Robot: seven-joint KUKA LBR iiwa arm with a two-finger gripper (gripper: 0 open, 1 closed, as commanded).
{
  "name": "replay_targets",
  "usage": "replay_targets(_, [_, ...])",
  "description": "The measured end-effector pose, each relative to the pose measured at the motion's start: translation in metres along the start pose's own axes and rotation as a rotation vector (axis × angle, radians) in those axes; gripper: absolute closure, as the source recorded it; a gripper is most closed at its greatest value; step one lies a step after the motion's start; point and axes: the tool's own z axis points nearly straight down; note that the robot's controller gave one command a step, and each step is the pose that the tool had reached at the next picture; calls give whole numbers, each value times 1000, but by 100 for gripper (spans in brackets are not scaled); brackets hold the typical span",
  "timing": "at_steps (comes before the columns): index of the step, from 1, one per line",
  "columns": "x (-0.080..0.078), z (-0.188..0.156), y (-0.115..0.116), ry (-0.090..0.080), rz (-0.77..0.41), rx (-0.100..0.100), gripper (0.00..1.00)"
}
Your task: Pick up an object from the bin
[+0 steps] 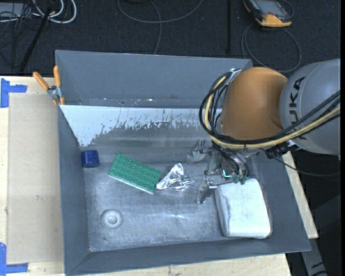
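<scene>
A grey metal bin (75, 211) is seen from above, and the arm (310, 111), with its orange cover (253, 105) and looped cables, is reached into it from the view's right. The hand (207, 187) is held low over the bin floor, under the cover. Whether the hand is open or closed cannot be told, and nothing can be seen held in it.

A white block (244, 210) with rounded corners lies just beside the hand, on the arm's side and slightly nearer the front wall. A green studded plate (135, 173) lies flat and askew, well off on the hand's far side, toward the view's left. Between that plate and the hand, a piece of crumpled foil (173, 178) is found, touching the plate's end and near the hand. A blue cap (90, 158) stands beyond the plate, by the left wall. A small round silvery disc (111, 217) lies well apart from the hand, toward the front left corner.
</scene>
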Motion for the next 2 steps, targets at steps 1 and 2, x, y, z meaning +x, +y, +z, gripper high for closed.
replay_targets(1, [-43,107,8,-9,-333,1,0])
replay_targets(2, [-46,79,68,-14,-468,0,0])
